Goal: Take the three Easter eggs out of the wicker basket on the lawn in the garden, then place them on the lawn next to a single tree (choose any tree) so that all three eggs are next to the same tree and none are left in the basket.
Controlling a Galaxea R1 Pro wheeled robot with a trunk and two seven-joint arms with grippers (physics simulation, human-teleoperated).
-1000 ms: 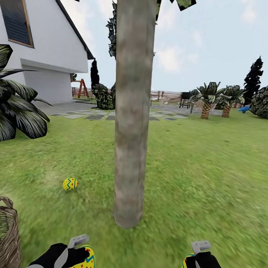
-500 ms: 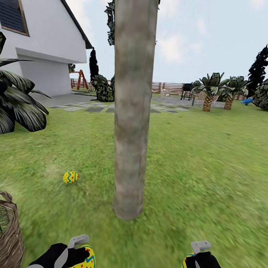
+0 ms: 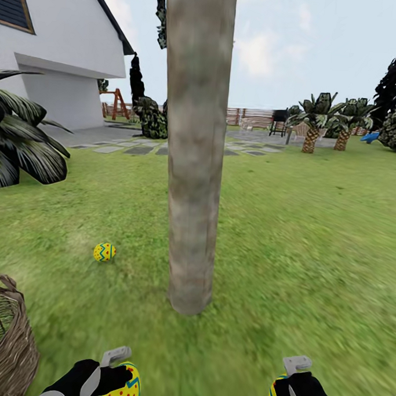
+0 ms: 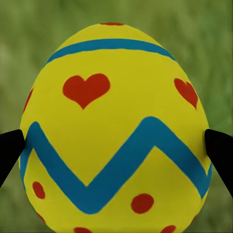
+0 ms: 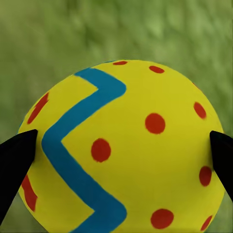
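Left gripper (image 3: 119, 372) low, clamping an egg (image 4: 114, 131), right gripper (image 3: 286, 384) likewise, second egg (image 5: 121, 150)

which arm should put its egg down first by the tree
Left, probably. The left gripper holds its egg on the side where one egg already lies left of the tree. The right gripper looks similarly placed.

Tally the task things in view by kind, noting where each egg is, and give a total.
Easter eggs: 3: one on the lawn left of the tree at, one in the left end effector at, one in the right end effector at
Wicker baskets: 1
Trees with a thick trunk: 1
Total: 5
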